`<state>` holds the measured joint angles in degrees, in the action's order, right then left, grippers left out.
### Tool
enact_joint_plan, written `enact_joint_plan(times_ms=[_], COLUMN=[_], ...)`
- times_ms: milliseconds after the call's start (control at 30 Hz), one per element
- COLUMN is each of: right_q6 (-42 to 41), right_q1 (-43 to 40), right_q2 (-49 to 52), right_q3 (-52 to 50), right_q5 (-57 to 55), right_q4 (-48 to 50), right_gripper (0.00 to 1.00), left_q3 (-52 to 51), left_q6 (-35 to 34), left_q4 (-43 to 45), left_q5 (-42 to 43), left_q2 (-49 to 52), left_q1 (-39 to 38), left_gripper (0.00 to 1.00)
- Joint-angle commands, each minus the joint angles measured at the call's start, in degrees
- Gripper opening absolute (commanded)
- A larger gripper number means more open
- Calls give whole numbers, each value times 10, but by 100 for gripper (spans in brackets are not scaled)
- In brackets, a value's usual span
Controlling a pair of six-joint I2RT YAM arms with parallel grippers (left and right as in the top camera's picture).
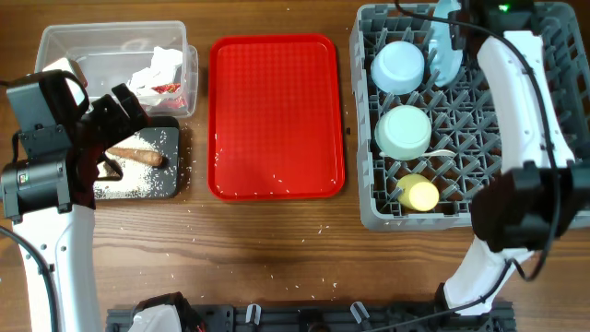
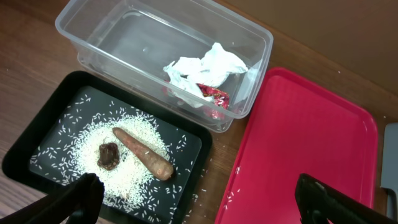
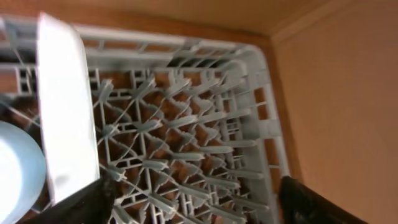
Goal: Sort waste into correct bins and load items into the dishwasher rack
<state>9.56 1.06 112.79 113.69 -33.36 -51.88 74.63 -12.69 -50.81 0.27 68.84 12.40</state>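
Note:
The clear tub (image 1: 64, 46) holds the crumpled napkin (image 2: 205, 68) and the red wrapper (image 2: 214, 96). The black tray (image 1: 171, 184) holds rice (image 2: 134, 140), the brown stick (image 2: 143, 152) and the brown lump (image 2: 109, 155). My left gripper (image 2: 205, 205) is open and empty, above the black tray. The grey rack (image 1: 369, 207) holds the blue bowl (image 1: 398, 66), green bowl (image 1: 404, 131), yellow cup (image 1: 419, 194), spoon (image 1: 444, 151) and the upright plate (image 1: 449, 57). My right gripper (image 3: 199, 208) is open and empty over the rack's far right pegs (image 3: 205, 124), beside the plate (image 3: 62, 106).
The flat red tray (image 1: 277, 115) lies between the bins and the rack, with a few rice grains on it. More grains lie loose on the wood in front of it (image 1: 277, 235). The right arm (image 1: 521, 111) spans the rack's right side.

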Motion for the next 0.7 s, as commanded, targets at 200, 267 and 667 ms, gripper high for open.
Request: enact_joint_plan(times_ms=[200, 267, 667], right_q6=[-23, -23, -186], right_q1=[17, 19, 157], right_q2=[-183, -179, -177], right_q3=[2, 2, 2], right_q5=[411, 575, 582], right_q4=[-104, -119, -125], right_gripper=[100, 100, 100], left_q3=[8, 8, 8], left_q6=[9, 9, 9], left_q4=[2, 2, 2], left_q5=[-3, -3, -3], left_q2=[0, 0, 0], left_q1=[3, 3, 3], left_gripper=[100, 100, 100])
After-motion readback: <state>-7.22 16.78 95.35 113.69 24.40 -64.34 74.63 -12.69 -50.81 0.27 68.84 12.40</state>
